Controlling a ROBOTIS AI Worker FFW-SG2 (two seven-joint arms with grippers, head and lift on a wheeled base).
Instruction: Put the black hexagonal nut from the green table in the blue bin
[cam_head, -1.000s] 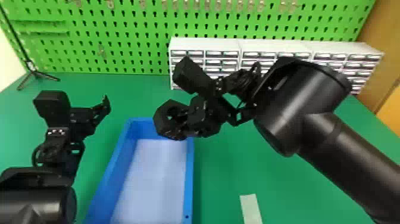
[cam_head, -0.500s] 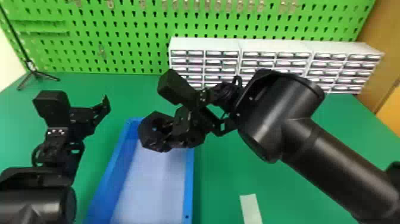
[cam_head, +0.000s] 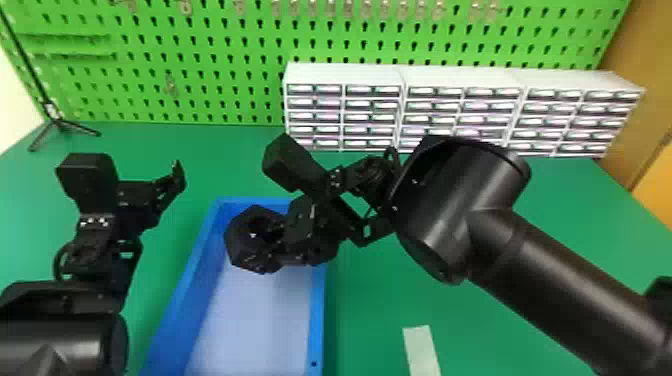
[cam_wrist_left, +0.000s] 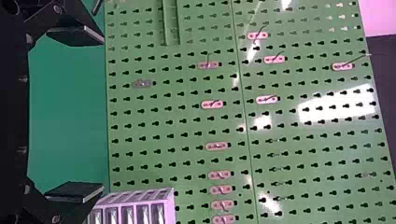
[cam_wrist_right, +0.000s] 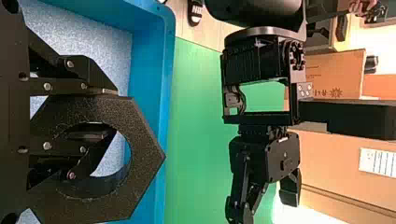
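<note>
while the right gripper (cam_wrist_right: 110, 114) has its fingers closed on one side of the black hexagonal nut (cam_wrist_right: 142, 151), the blue bin (cam_head: 317, 310) lies beneath both | step: placing | next: likely lower inside the walls, then part fingers

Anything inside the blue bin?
I see the blue bin's pale bottom. The black hexagonal nut, held by the right gripper, hangs over its far part. They cover some of the bottom there, so I can't say what's underneath.
</note>
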